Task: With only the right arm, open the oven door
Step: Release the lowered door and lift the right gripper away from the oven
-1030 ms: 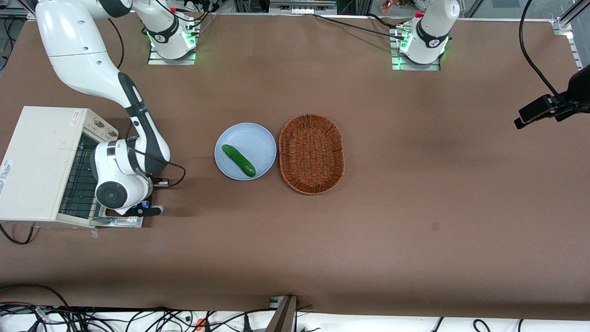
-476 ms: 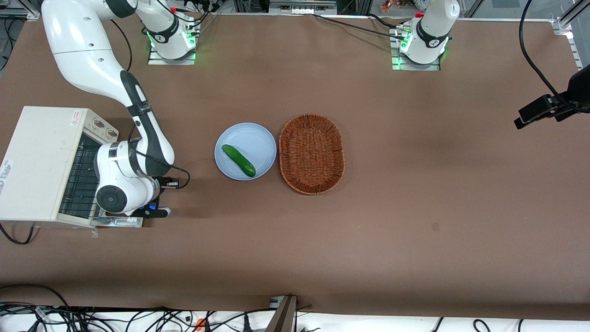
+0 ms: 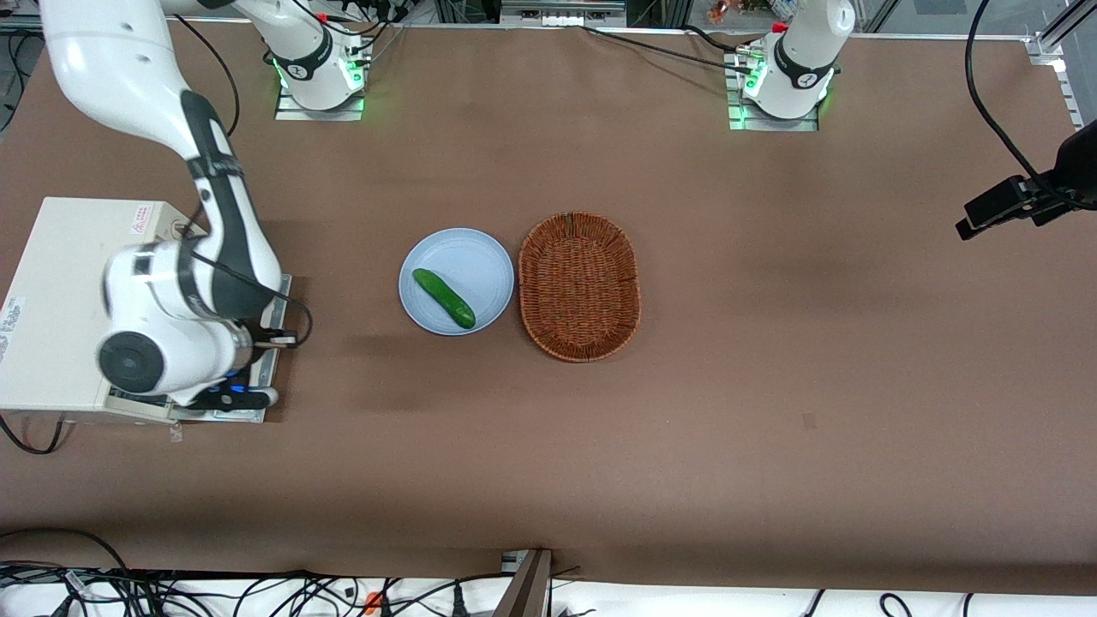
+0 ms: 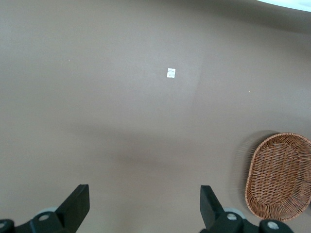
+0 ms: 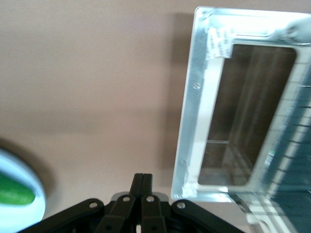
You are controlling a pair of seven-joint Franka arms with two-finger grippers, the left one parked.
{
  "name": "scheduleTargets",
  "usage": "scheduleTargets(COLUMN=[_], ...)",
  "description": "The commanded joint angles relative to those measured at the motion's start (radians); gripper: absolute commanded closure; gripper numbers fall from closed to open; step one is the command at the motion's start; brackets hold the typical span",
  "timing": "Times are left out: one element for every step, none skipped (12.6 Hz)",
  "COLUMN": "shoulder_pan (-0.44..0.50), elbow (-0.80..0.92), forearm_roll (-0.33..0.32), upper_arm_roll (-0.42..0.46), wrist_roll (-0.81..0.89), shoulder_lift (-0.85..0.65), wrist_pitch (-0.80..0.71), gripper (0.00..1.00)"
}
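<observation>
The oven door (image 5: 228, 104), a silver frame around dark glass, appears to lie folded flat on the table in front of the cream oven (image 3: 60, 300), the clenched gripper (image 5: 142, 187) hovering above it.

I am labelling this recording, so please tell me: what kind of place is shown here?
Probably a robotics lab: white jointed robot arm with shut gripper above the silver glass oven door, brown table, loose cables.
</observation>
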Motion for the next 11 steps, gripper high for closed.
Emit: scheduleTargets(shoulder_pan=[-0.023, -0.032, -0.035, -0.035, -0.035, -0.035, -0.035, -0.035, -0.033, -0.035, -0.035], elbow=[-0.022, -0.022, -0.024, -0.024, -0.024, -0.022, -0.022, -0.022, -0.022, -0.024, -0.024], forearm_roll=[0.063, 0.069, 0.069, 0.069, 0.067, 0.066, 0.066, 0.064, 0.063, 0.061, 0.054], upper_arm_roll=[-0.015, -0.027, -0.031, -0.043, -0.051, -0.058, -0.064, -0.074, -0.075, -0.074, -0.084], wrist_roll=[-0.080, -0.083, -0.084, -0.086, -0.086, -0.088, -0.091, -0.101, -0.110, -0.123, -0.123], shoulder_lift=[-0.136, -0.177, -0.223, -0.266, -0.300, -0.332, -0.362, -0.379, -0.414, -0.451, -0.471], wrist_pitch=[-0.121, -0.165, -0.200, -0.244, -0.286, -0.310, -0.329, -0.335, -0.350, -0.372, -0.378], gripper=[1.00, 0.97, 0.95, 0.91, 0.81, 0.73, 0.50, 0.39, 0.12, 0.00, 0.00])
